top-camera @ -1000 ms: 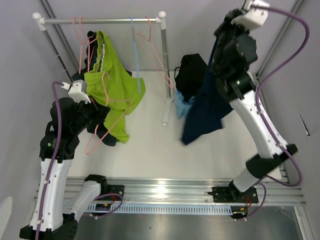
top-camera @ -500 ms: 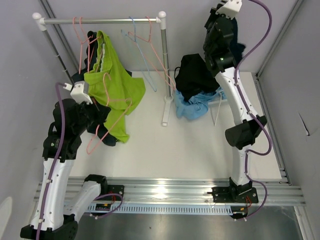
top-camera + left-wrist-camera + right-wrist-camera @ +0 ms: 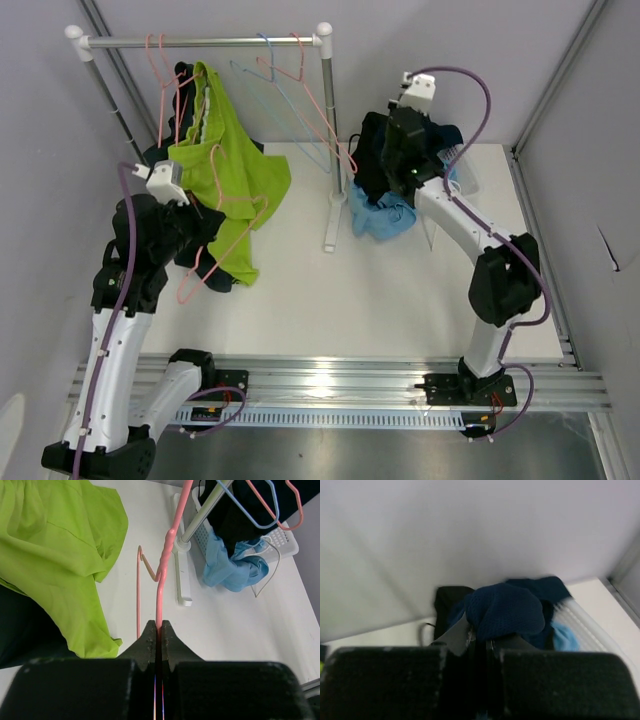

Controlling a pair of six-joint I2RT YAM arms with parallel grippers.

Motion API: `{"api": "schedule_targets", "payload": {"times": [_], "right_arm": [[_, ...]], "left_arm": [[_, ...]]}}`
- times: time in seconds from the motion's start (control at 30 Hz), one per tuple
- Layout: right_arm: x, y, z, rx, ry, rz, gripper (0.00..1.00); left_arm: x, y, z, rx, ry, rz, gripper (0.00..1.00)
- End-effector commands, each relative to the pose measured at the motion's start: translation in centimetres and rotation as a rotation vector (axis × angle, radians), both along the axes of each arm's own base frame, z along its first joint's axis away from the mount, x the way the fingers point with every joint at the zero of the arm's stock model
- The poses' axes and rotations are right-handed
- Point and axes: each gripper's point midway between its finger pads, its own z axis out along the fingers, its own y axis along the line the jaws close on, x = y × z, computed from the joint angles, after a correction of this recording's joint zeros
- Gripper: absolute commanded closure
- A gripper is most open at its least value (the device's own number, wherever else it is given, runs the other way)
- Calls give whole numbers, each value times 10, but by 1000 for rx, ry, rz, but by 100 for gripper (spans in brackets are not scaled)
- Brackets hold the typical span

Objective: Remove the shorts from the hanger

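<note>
My left gripper (image 3: pixel 158 630) (image 3: pixel 203 232) is shut on the wire of a pink hanger (image 3: pixel 162 575) (image 3: pixel 225 240) near the rail's left end. Lime green shorts (image 3: pixel 228 165) (image 3: pixel 55 545) hang from the rail beside that hanger, with dark shorts (image 3: pixel 183 95) behind them. My right gripper (image 3: pixel 480 640) (image 3: pixel 394 170) is shut on navy shorts (image 3: pixel 506 609) (image 3: pixel 447 135), low over the white basket (image 3: pixel 462 178). Black shorts (image 3: pixel 376 148) (image 3: pixel 447 602) and light blue shorts (image 3: pixel 382 217) (image 3: pixel 230 569) (image 3: pixel 565 636) lie heaped in that basket.
The clothes rail (image 3: pixel 205 42) spans the back left, and its right post (image 3: pixel 327 140) stands on a foot (image 3: pixel 181 580) next to the basket. Empty blue and pink hangers (image 3: pixel 285 90) dangle from the rail. Grey walls close in at the back and at both sides.
My right arm has swung from high at the back right down to the basket, bringing the navy shorts onto the pile. The empty hangers have swung. My left arm has barely moved.
</note>
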Motion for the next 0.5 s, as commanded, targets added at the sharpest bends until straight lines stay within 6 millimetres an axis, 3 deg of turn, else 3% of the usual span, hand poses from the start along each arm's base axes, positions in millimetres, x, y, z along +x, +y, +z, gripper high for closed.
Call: {"api": "schedule_targets", "payload": {"times": [0.0,0.03,0.07,0.13,0.17,0.2,0.23,0.27,0.3,0.33,0.37,0.43,0.47], "right_arm": [[-24,-73,1,114,-83,-249,100],[-26,-90,-12,149,-71,-303,100],[-33,-106,-49,126,11,-373,100],[-36,-122,-80,211,59,-419,100],[-36,-140,-97,227,104,-449,89],[-36,-138,-123,230,210,-390,42],[-35,-142,-137,240,255,-373,18],[-36,-148,-147,251,284,-371,1],[-38,-147,-151,249,302,-355,1],[-41,-145,-159,239,326,-341,1],[-45,-145,-152,247,318,-333,1],[-60,-142,-157,252,343,-319,1],[-69,-140,-140,269,311,-300,0]], "left_arm": [[1,-3,15,-20,-57,-14,100],[2,-4,15,-21,-55,-16,100],[2,-4,14,-20,-49,-14,100],[4,-5,20,-20,-58,-13,100],[5,-5,21,-16,-59,-9,100],[6,-3,30,-10,-75,0,100],[7,-3,33,-7,-79,4,100],[11,-3,35,-1,-79,10,100],[13,-1,38,5,-79,18,100],[15,0,56,8,-115,27,100],[23,1,55,13,-103,34,100],[31,1,70,13,-123,43,100],[41,-1,77,11,-125,42,100]]}}
